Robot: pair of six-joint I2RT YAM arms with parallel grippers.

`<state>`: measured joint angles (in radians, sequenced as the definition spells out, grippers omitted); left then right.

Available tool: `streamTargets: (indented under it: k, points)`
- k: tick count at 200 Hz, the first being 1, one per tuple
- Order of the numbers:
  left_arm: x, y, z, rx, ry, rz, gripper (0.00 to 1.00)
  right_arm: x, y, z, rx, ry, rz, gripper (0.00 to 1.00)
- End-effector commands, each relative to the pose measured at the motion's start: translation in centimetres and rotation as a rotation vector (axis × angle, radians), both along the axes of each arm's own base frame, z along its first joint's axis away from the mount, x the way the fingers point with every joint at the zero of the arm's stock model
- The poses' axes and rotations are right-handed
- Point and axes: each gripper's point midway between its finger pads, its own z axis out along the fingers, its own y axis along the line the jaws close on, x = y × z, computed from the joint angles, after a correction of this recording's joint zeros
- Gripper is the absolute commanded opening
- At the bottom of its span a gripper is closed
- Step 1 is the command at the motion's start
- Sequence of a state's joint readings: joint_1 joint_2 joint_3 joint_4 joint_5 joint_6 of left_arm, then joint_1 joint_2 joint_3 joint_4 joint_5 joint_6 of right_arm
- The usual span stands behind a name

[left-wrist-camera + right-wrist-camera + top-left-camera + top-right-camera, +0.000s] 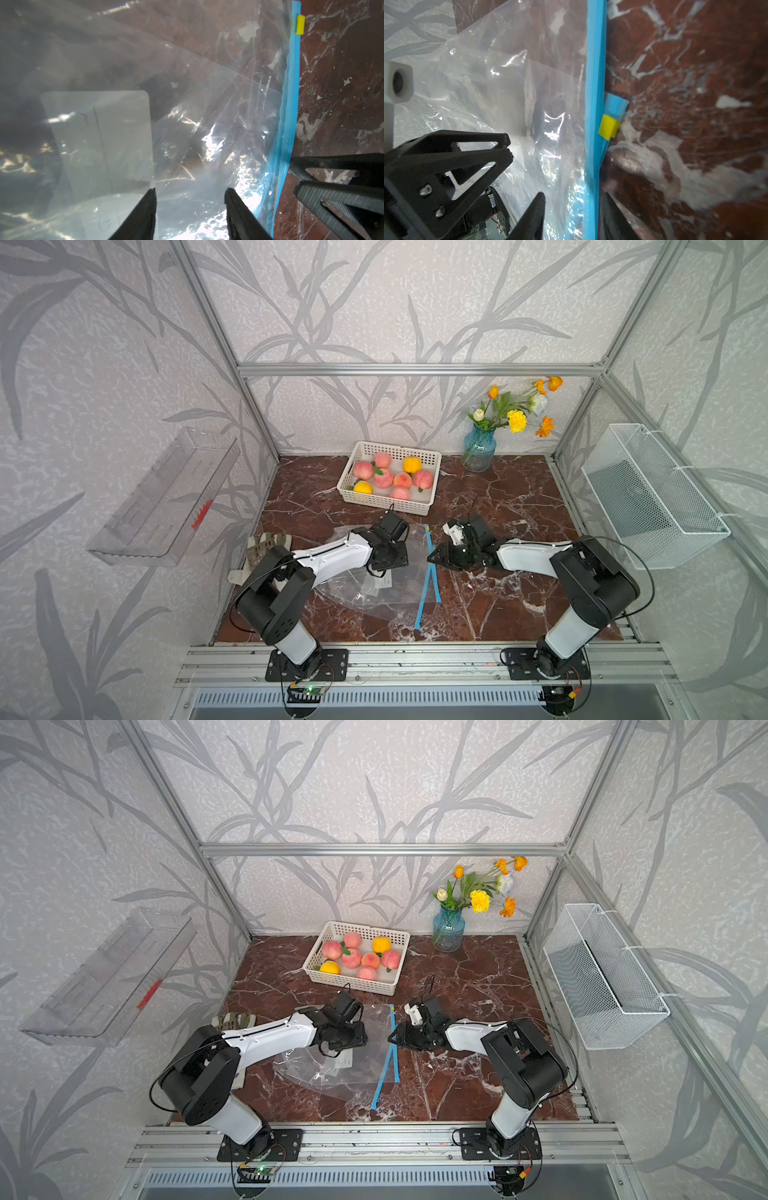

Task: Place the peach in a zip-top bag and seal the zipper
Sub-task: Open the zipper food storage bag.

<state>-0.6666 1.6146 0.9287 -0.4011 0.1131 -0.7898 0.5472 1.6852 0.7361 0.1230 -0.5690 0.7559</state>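
Observation:
A clear zip-top bag (386, 589) (345, 1065) lies flat on the marble table, its blue zipper strip (428, 568) (591, 104) facing the right arm. A yellow slider (300, 24) (608, 126) sits on the strip. Several pink peaches (384, 479) (352, 959) rest in a white basket (382, 502) behind the bag; none is in the bag. My left gripper (190, 199) (390, 558) hangs over the bag's film, jaws apart. My right gripper (573, 207) (432, 558) straddles the zipper strip, one finger on each side, jaws apart.
Two yellow fruits share the basket. A blue vase (478, 452) of flowers stands at the back right. A glove (266, 545) lies by the left wall. A wire basket (652, 497) hangs on the right wall, a clear shelf (166, 497) on the left.

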Motion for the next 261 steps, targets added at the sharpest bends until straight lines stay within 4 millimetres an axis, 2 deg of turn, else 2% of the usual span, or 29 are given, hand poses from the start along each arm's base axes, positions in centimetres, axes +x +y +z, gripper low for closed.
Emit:
streamTargets:
  k: [1,41,51,64,99,117,120,132,228,234,261]
  points:
    - [-0.1,0.4,-0.4,0.037,0.019,0.005,0.53,0.3,1.0,0.7,0.037,-0.007,0.024,0.44]
    - [-0.3,0.6,-1.2,0.054,0.040,0.007,0.53,0.2,1.0,0.7,0.032,-0.004,0.028,0.45]
    - [-0.4,0.8,-1.5,0.060,0.046,0.008,0.52,0.0,0.7,-0.5,0.003,0.023,0.024,0.45]
    - [-0.5,0.9,-1.6,0.065,0.052,0.009,0.52,-0.1,0.5,-0.8,-0.009,0.024,0.024,0.45]
    - [-0.6,1.0,-1.8,0.071,0.055,0.011,0.52,-0.3,1.7,0.8,0.050,-0.004,0.068,0.39]
    - [-0.6,1.0,-1.8,0.073,0.056,0.013,0.52,-0.4,1.8,0.8,0.046,-0.004,0.070,0.39]
    - [-0.6,1.1,-1.8,0.073,0.056,0.013,0.52,-0.2,1.8,1.7,0.057,-0.024,0.069,0.39]
    - [-0.6,1.0,-1.9,0.074,0.057,0.012,0.52,-0.1,1.8,2.0,0.054,-0.029,0.064,0.39]
    - [-1.0,1.2,-3.1,0.093,0.092,0.004,0.51,0.3,2.4,2.2,0.075,-0.020,0.062,0.39]
    - [-1.0,1.2,-3.2,0.095,0.095,0.001,0.51,0.2,2.4,1.1,0.063,0.004,0.062,0.39]
    - [-1.2,1.2,-3.5,0.101,0.101,-0.008,0.51,0.7,2.8,1.2,0.077,0.000,0.060,0.39]
